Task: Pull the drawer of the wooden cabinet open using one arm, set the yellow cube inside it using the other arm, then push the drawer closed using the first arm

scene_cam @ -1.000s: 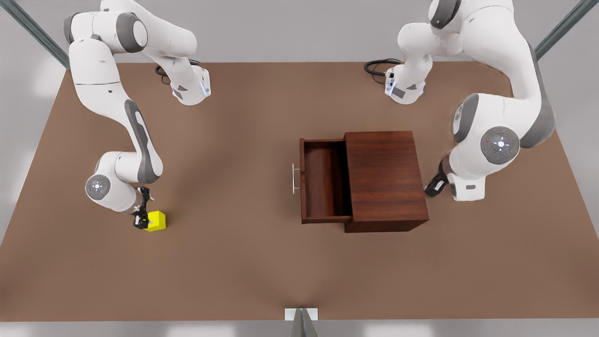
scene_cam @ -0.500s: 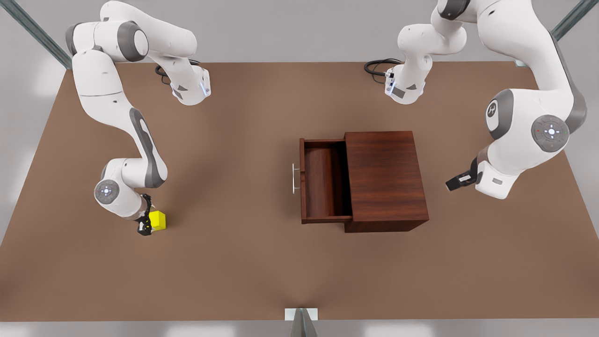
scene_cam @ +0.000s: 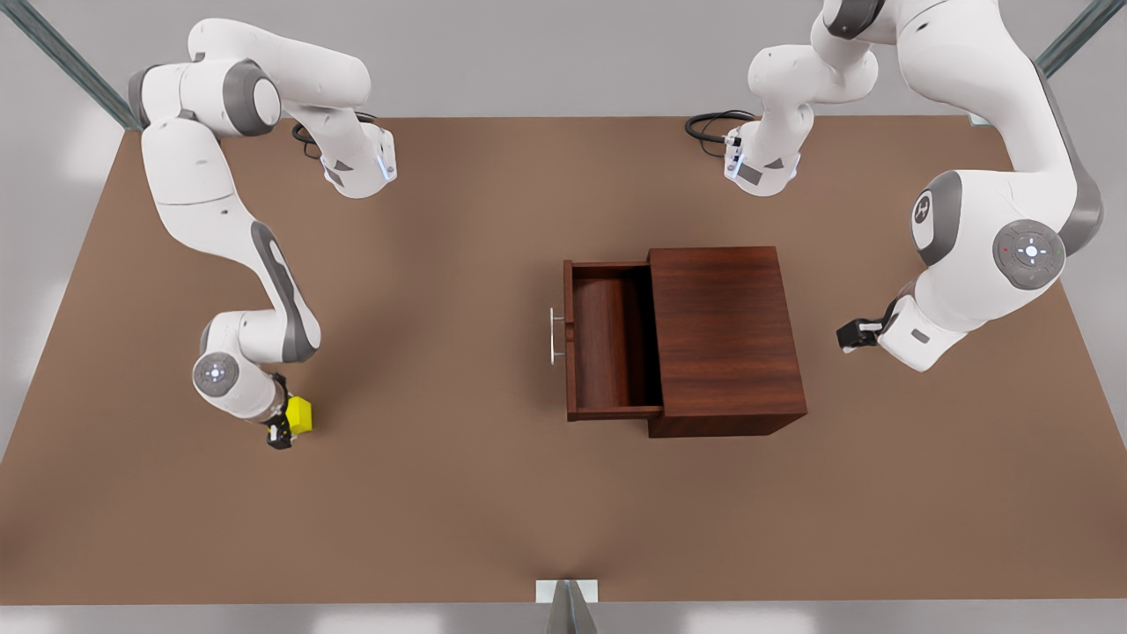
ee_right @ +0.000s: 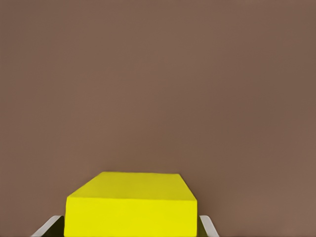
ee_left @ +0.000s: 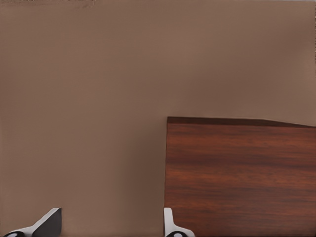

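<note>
The yellow cube (scene_cam: 300, 415) rests on the table at the front view's left. My right gripper (scene_cam: 285, 424) reaches it from the side and is shut on it; in the right wrist view a finger (ee_right: 49, 225) presses each side of the cube (ee_right: 131, 202). The wooden cabinet (scene_cam: 726, 339) stands mid-table, its drawer (scene_cam: 612, 343) pulled out toward the front view's left, empty, with the silver handle (scene_cam: 555, 335) in front. My left gripper (scene_cam: 849, 336) hovers open behind the cabinet, apart from it. In the left wrist view its fingers (ee_left: 49, 222) stand wide apart, the cabinet (ee_left: 242, 177) beyond.
The brown table (scene_cam: 440, 493) spreads wide between the cube and the drawer. Both arm bases (scene_cam: 361, 167) stand at the far edge with black cables. A small metal bracket (scene_cam: 567, 592) sits at the near edge.
The left arm drew away from the cabinet's back toward the front view's right. The right arm closed in on the cube and its fingers came together on it.
</note>
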`<state>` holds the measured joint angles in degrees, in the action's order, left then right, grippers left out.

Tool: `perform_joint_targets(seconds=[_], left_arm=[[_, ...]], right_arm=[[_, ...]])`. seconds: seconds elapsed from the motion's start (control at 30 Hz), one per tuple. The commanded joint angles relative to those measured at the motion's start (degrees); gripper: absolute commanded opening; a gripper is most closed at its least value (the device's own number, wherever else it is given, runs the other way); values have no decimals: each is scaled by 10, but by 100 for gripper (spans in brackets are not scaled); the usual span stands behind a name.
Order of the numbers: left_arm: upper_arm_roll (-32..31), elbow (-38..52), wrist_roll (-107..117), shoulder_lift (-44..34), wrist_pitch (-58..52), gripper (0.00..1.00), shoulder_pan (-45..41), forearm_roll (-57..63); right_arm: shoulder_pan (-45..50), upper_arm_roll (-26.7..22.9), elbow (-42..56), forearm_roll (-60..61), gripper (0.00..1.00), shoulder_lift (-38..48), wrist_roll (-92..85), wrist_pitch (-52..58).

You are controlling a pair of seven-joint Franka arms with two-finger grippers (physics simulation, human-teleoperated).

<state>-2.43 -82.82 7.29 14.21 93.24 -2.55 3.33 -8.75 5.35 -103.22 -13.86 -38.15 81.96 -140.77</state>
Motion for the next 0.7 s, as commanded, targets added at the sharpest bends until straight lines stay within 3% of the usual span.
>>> perform_joint_targets(seconds=[0.0, 0.1, 0.23, 0.33, 0.5, 0.67], left_arm=[[-1, 0, -121, -1, 1, 100, -1, 10], [0, -1, -121, -1, 1, 100, -1, 7], [0, -1, -121, -1, 1, 100, -1, 5], [0, -1, -121, -2, 0, 100, -1, 5], [0, -1, -122, -1, -2, 100, -1, 6], [0, -1, -122, -1, -1, 100, -1, 8]], right_arm=[[-2, 0, 4, -9, 100, -4, 3, -3], [-4, 2, 4, -13, 99, -4, 4, -3], [-4, 3, 4, -13, 66, -5, 5, -3], [-8, 4, 4, -13, 51, -3, 4, -2], [-8, 23, 4, -7, 49, 41, 1, 30], [-4, 73, 64, 27, 49, 82, 36, 182]])
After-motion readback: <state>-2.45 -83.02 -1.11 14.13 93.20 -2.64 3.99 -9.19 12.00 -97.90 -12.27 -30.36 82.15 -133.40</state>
